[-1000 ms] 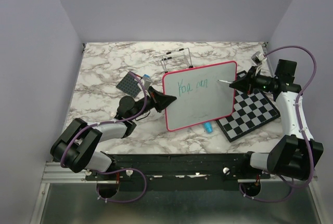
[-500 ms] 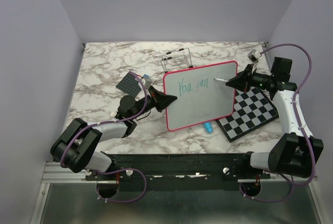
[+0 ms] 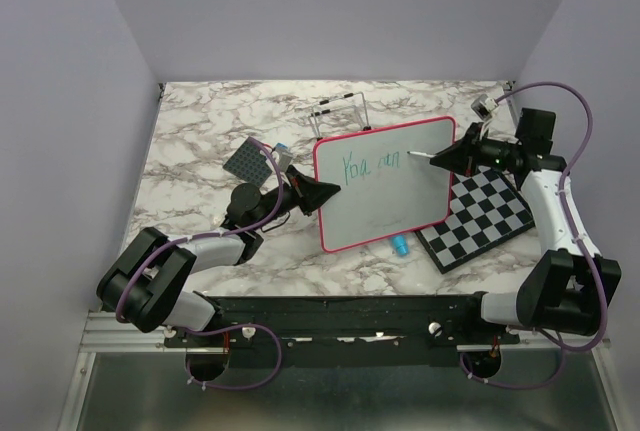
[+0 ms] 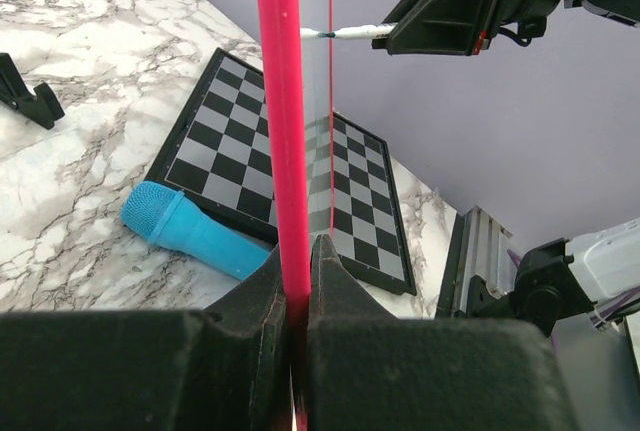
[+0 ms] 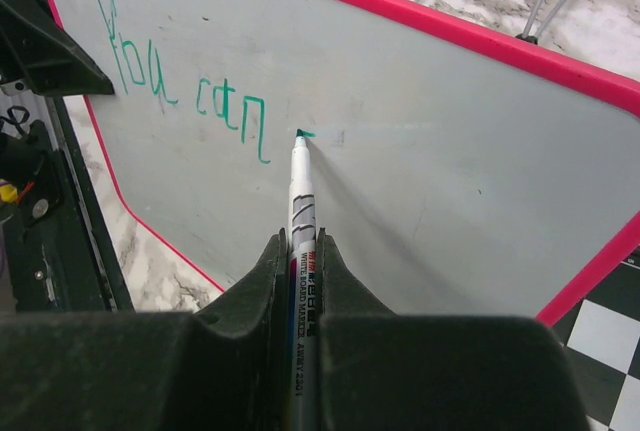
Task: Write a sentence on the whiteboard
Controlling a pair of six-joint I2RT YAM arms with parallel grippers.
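Note:
The whiteboard with its pink-red frame stands tilted mid-table. My left gripper is shut on its left edge; in the left wrist view the frame runs up from between the fingers. Green words "You can" are written on its upper left. My right gripper is shut on a white marker. Its green tip is at the board surface just right of "can", with a short green mark there.
A checkered board lies flat at the right, partly under the whiteboard. A blue cylinder lies by the whiteboard's lower edge. A wire stand is behind the board. A grey studded plate lies at the left.
My right gripper with the marker has moved slightly left along the board, from beside "can" to just right of it. The whiteboard and left gripper have barely shifted.

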